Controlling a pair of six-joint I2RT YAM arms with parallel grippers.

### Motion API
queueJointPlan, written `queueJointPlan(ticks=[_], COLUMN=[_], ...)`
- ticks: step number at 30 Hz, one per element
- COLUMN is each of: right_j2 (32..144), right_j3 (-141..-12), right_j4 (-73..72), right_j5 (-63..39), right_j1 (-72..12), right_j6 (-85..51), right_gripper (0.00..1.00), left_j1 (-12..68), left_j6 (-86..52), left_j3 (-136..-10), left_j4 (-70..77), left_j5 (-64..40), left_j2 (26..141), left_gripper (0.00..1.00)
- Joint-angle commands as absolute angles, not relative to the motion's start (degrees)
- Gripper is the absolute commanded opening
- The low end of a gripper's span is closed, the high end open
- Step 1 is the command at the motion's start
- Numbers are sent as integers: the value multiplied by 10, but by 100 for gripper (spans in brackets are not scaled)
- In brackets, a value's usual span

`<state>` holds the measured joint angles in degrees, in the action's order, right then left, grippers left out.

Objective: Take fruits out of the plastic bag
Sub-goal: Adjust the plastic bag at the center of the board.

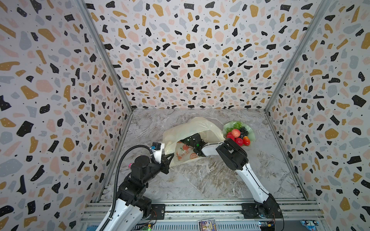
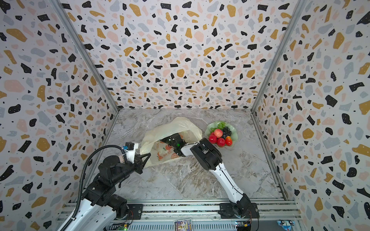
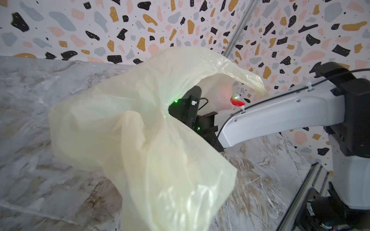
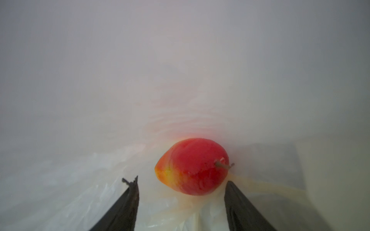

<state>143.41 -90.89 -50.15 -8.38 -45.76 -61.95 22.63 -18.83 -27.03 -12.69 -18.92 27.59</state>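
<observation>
Red-yellow fruit (image 4: 191,166) just ahead of right gripper (image 4: 179,181)

The plastic bag (image 1: 192,128) is seen as thin, translucent, crinkled film with a soft sheen; the fruit (image 4: 192,166) inside is shown glossy and smooth, the dish (image 1: 251,134) glazed-looking, the desk (image 1: 200,180) smooth, marble-patterned and faintly shiny

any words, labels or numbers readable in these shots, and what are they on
Nothing can be read for certain.
plastic bag: small red print among its printed decoration, too blurred to read.
colourful card at the near edge: print too small to read.
</observation>
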Motion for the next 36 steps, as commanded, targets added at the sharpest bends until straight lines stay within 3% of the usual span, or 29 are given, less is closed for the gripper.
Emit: queueJointPlan(ticks=[1, 7, 21, 25, 30, 36], right_j2=[1407, 1399, 1358, 1348, 1332, 1379], right_j3=[-901, -927, -932, -928, -873, -950], right_j4=[-488, -389, -291, -286, -399, -347], right_j5=[-85, -73, -32, -41, -57, -39], right_j1=[-456, -457, -470, -480, -489, -490], right_j6=[-622, -595, -535, -527, -567, -574], right_gripper=[67, 66, 63, 64, 66, 66], left_j1=[229, 229, 229, 229, 229, 229], left_j6=[-187, -207, -252, -259, -279, -298], left_j3=[-297, -327, -343, -338, -313, -285], left_j4=[-139, -197, -253, -266, -255, -240], left_j5=[-240, -244, -307, -311, -331, -340], left_j2=[292, 330, 275, 268, 243, 234], left_gripper=[0, 0, 0, 0, 0, 0])
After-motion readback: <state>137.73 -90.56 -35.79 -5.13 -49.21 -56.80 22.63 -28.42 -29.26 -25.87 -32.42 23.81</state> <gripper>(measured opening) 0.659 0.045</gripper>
